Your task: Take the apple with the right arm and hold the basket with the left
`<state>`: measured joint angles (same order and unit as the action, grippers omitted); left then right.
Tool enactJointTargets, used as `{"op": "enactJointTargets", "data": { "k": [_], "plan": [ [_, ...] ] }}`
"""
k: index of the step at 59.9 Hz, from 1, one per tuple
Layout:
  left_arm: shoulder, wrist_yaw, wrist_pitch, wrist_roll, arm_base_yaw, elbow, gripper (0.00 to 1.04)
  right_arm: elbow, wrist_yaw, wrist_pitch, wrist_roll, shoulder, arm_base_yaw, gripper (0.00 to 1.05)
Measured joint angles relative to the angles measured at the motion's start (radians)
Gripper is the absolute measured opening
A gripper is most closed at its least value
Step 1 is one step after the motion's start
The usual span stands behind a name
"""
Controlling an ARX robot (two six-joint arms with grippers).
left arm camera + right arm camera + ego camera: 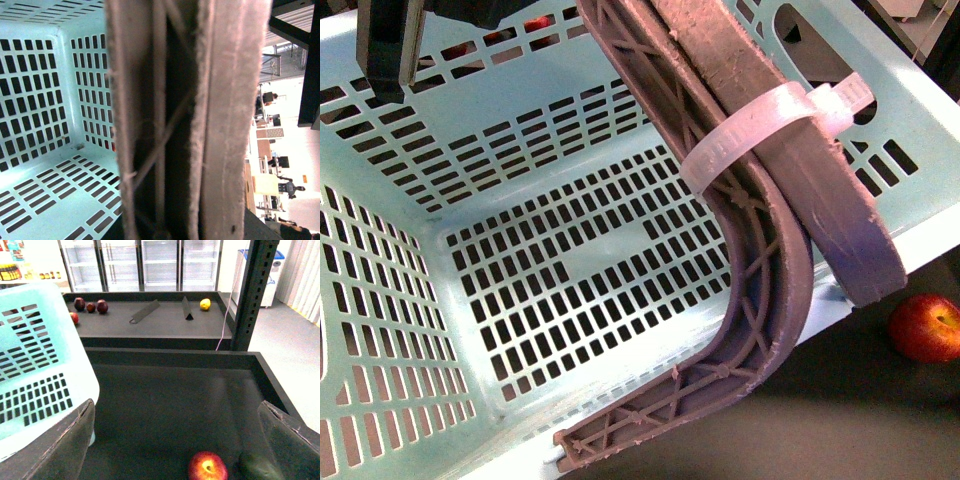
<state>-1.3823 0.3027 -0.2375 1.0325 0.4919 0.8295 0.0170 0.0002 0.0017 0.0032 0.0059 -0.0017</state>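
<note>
red, yellow-patched apple (925, 328) near the apparently tilted pale-blue slotted basket (930, 110)

Pale turquoise basket (920, 130) patterned with rows of rectangular slots. Red apple (925, 328) with a yellow-orange patch. Matte black table (840, 420). Yellow lemon (205, 304); dark-red fruits (102, 306).
</note>
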Motion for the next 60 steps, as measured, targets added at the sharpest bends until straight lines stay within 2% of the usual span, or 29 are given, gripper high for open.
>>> {"op": "enactJointTargets", "data": {
  "k": [19, 26, 30, 34, 38, 47, 60],
  "plan": [
    [0.0, -0.016, 0.0, -0.012, -0.001, 0.0, 0.16, 0.0, -0.001, 0.0, -0.001, 0.0, 0.0, 0.96],
    [0.0, -0.015, 0.0, -0.012, -0.001, 0.0, 0.16, 0.111, -0.194, -0.277, -0.098, 0.192, -0.079, 0.96],
    [0.0, -0.011, -0.002, -0.014, 0.001, 0.001, 0.16, 0.126, -0.231, -0.289, -0.14, 0.299, -0.12, 0.96],
    [-0.002, -0.003, -0.002, -0.011, 0.001, 0.001, 0.16, 0.135, -0.26, -0.189, -0.178, 0.466, -0.178, 0.96],
    [-0.003, -0.011, -0.002, -0.014, 0.001, 0.001, 0.16, 0.18, -0.236, 0.004, -0.213, 0.705, -0.208, 0.96],
    [-0.005, -0.014, -0.002, -0.014, 0.001, 0.001, 0.16, 0.327, -0.158, 0.316, -0.244, 1.225, -0.195, 0.96],
    [-0.005, -0.012, -0.003, -0.014, 0.001, 0.001, 0.16, 0.468, -0.104, 0.382, -0.243, 1.632, -0.168, 0.96]
  ]
}}
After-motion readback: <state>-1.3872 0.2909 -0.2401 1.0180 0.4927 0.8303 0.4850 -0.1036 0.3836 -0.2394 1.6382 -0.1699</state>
